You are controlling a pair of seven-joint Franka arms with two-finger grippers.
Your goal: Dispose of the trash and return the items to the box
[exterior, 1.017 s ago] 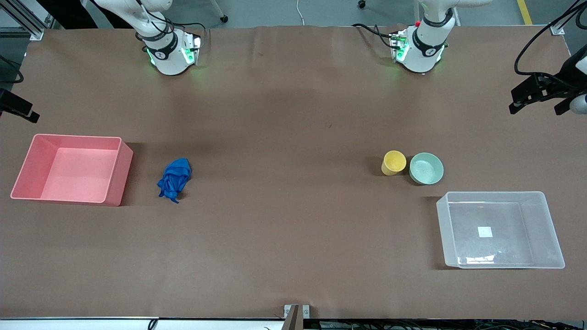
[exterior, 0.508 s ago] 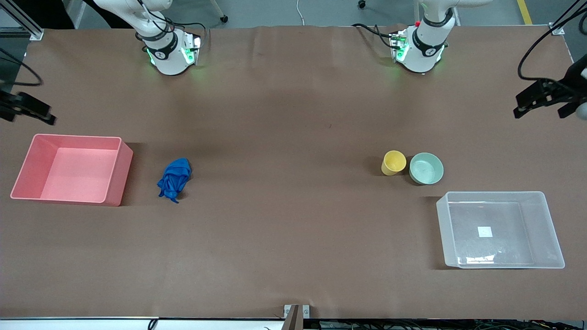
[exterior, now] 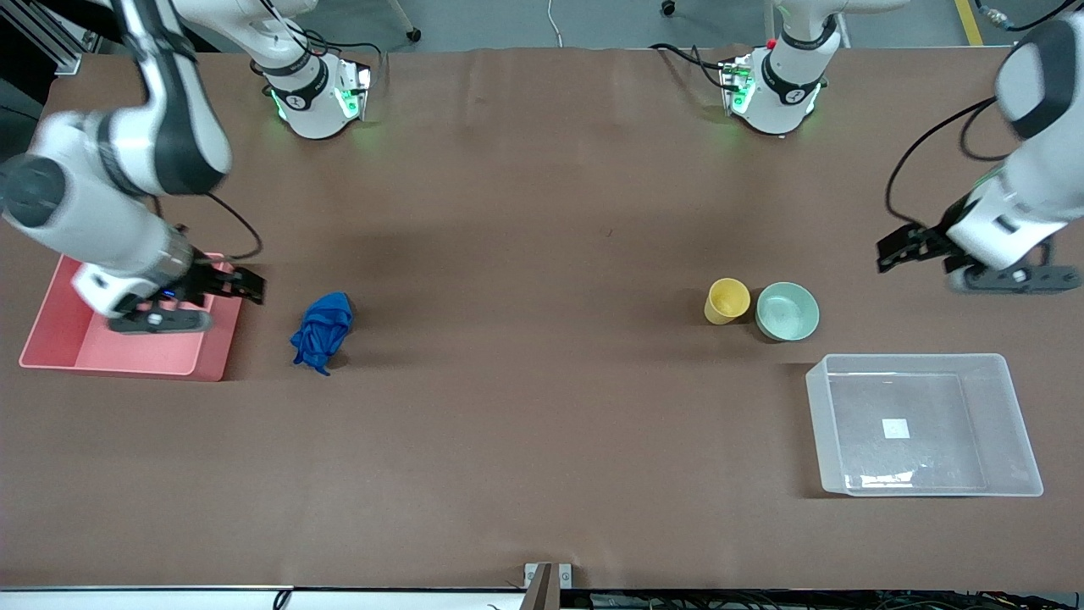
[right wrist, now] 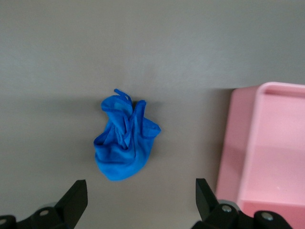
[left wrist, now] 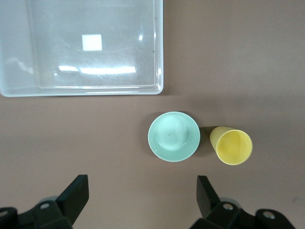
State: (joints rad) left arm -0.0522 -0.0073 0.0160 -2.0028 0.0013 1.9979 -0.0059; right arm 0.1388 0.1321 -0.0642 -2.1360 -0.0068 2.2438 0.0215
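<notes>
The blue wad of trash [exterior: 322, 330] lies on the table beside the pink bin [exterior: 51, 339]; it also shows in the right wrist view [right wrist: 125, 145]. My right gripper [exterior: 246, 286] is open and empty over the pink bin's rim next to the wad, and its own view [right wrist: 140, 195] shows the wad just ahead of it. The yellow cup [exterior: 727, 301] and mint bowl [exterior: 788, 311] stand side by side, upright. The clear box [exterior: 999, 373] is empty. My left gripper [exterior: 896, 250] is open, over bare table beside the bowl [left wrist: 174, 136], the cup [left wrist: 231, 145] and the box [left wrist: 119, 28]; in its own view it [left wrist: 141, 193] holds nothing.
The pink bin [right wrist: 267, 143] is empty. Both arm bases stand at the table's edge farthest from the front camera. The brown table cover [exterior: 542, 381] is bare between the wad and the cup.
Both arms have swung in from the table's ends. The right gripper now hangs over the pink bin's rim by the wad; the left gripper has come closer to the bowl and cup.
</notes>
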